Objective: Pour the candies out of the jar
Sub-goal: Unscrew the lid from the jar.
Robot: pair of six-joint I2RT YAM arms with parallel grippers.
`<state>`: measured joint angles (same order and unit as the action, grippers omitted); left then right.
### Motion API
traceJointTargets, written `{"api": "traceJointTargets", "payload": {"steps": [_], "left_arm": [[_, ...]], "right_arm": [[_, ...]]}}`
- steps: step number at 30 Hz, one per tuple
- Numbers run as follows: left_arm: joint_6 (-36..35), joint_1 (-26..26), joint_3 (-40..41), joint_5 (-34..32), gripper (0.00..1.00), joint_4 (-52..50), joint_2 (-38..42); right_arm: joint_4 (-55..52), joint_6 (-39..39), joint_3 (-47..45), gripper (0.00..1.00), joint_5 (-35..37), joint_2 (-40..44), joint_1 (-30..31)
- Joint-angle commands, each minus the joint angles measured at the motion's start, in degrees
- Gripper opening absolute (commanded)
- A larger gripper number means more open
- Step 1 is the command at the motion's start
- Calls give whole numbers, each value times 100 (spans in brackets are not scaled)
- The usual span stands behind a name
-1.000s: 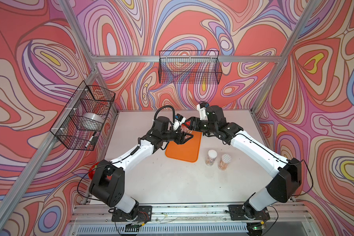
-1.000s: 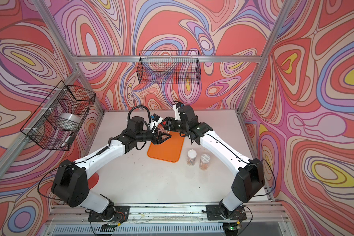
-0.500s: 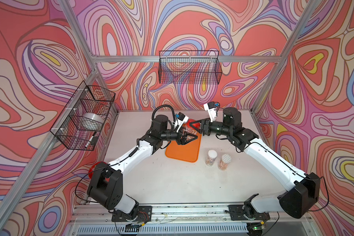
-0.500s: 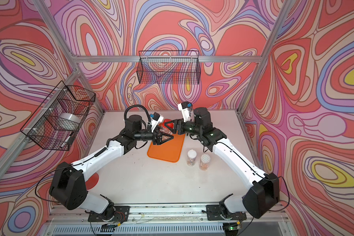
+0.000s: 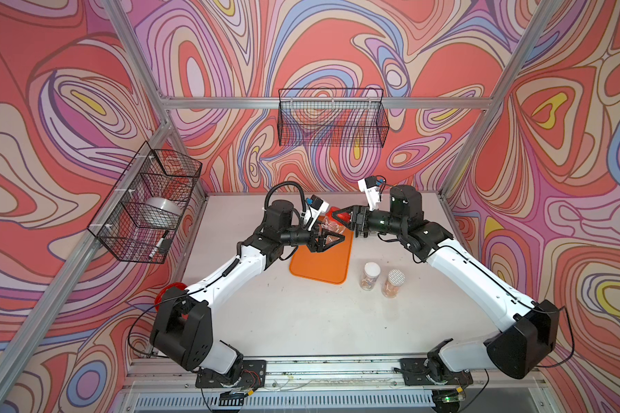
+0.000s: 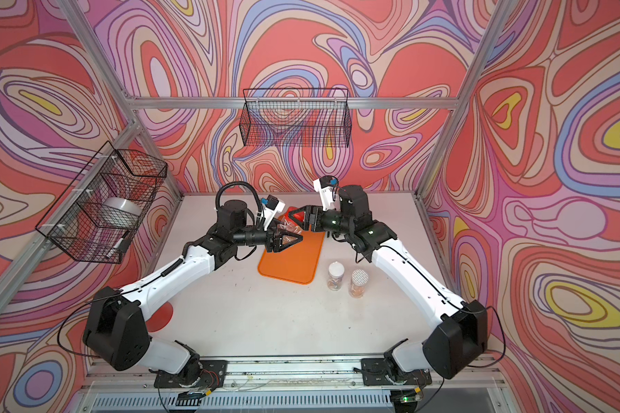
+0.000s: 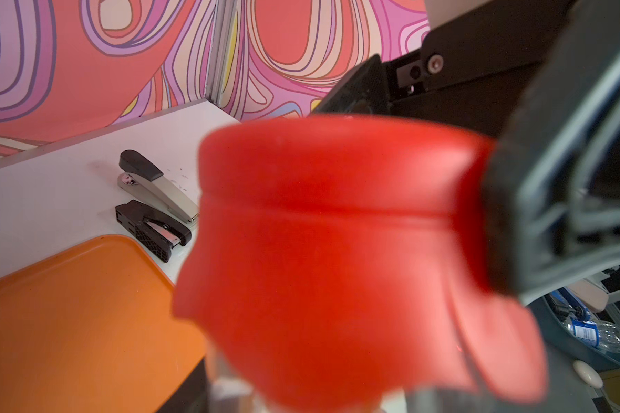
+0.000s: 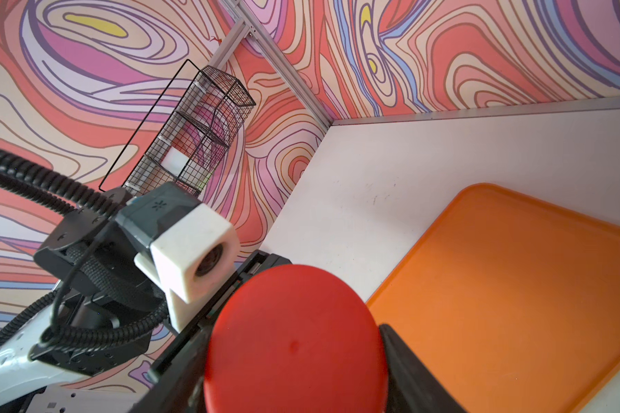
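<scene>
A: Where's the jar (image 5: 329,225)?
B: Left jaws pinch it above the orange tray's (image 5: 319,266) far end; candies (image 6: 290,227) show faintly inside.
A: Right jaws?
B: Pinching its red lid (image 5: 340,216). Open worktop (image 5: 301,321) lies toward the near edge.

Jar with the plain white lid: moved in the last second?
No. The white-lidded jar sits where it was, just right of the orange tray's near corner.

No word, brand or number can be read anywhere: the only sign is a small star-shaped mark on the left wrist camera's dark housing (image 8: 154,218), and the bottle (image 7: 595,334) carries a blurred, illegible blue label.
</scene>
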<state>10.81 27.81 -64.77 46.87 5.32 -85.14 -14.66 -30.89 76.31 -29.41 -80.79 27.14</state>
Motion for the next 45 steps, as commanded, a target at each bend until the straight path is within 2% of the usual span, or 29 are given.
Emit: {"api": "traceJointTargets", "payload": {"steps": [1,3,5,9,26,33,35,38,40,45], "left_arm": [[-158,-68,-141,-372,13,-163,174],[-158,-74,-147,-381,8,-163,157],[-158,-57,-141,-388,6,-153,139],[-188,-17,-182,-420,0,-217,90],[-444,198,-413,-800,0,-574,-55],[-531,233,-474,-982,0,-766,-64],[-558,253,-500,-999,0,-817,-57],[-546,260,-476,-934,0,-784,-26],[-553,253,-455,-775,0,-744,-20],[-487,159,-534,133,0,-650,-27]], "right_arm": [[-191,-204,221,81,654,27,-100],[-228,-223,259,85,687,45,-100],[-244,-243,287,88,722,58,-99],[-409,-263,388,90,946,23,-87],[-469,-260,578,87,1330,-429,362],[-604,-245,622,83,1474,-538,472],[-585,-254,587,76,1498,-542,486],[-546,-194,567,61,1457,-504,486],[-484,23,534,53,1215,-449,477],[-349,1128,301,44,223,-44,476]]}}
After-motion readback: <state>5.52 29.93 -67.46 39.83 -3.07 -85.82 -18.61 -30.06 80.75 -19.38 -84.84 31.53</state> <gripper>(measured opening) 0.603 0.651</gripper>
